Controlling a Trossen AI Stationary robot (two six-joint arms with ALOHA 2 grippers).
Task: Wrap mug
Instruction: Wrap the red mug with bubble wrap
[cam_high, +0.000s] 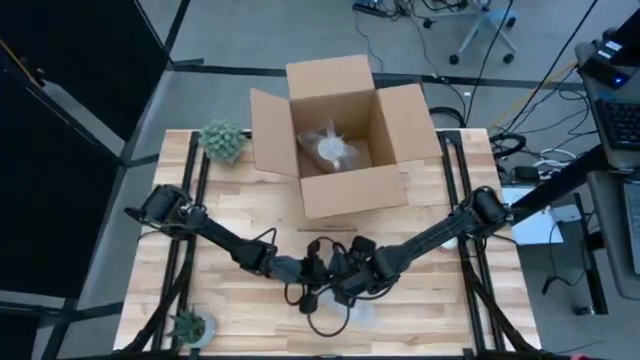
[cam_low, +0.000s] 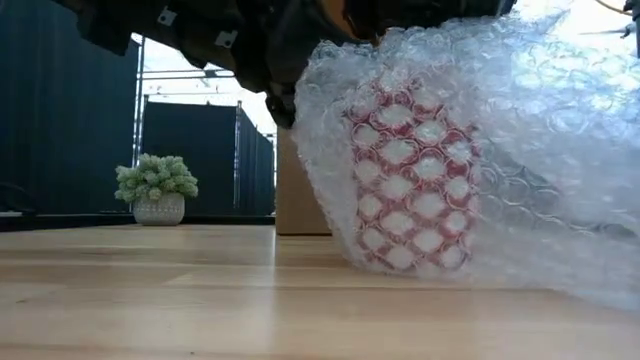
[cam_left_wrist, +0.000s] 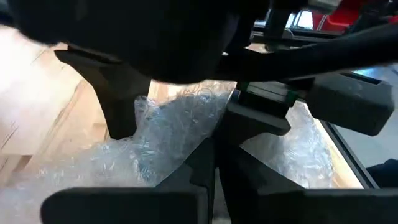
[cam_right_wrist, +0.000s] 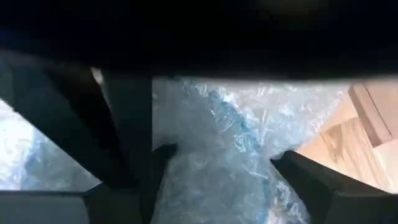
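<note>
I have both arms meeting low over the near middle of the desk (cam_high: 240, 300), in front of the open cardboard box (cam_high: 340, 140). The mug (cam_low: 410, 185) sits there on the wood, red showing through the bubble wrap (cam_low: 520, 130) that already covers it and trails loose to one side.

The left gripper (cam_high: 312, 272) is down at the bundle; in its wrist view the fingers (cam_left_wrist: 115, 106) are closed together, their tips meeting at the crumpled wrap. The right gripper (cam_high: 350, 285) is beside it, with wrap bulging between its fingers (cam_right_wrist: 127, 124); I cannot tell whether it is clamped.

I judge the mug stiff, fairly heavy and breakable, while the wrap is light, springy and slippery, so it will tend to unroll once released. I would take hold through the wrap across the mug body, not by the loose film, and use the other gripper to tuck the free tail.
</note>
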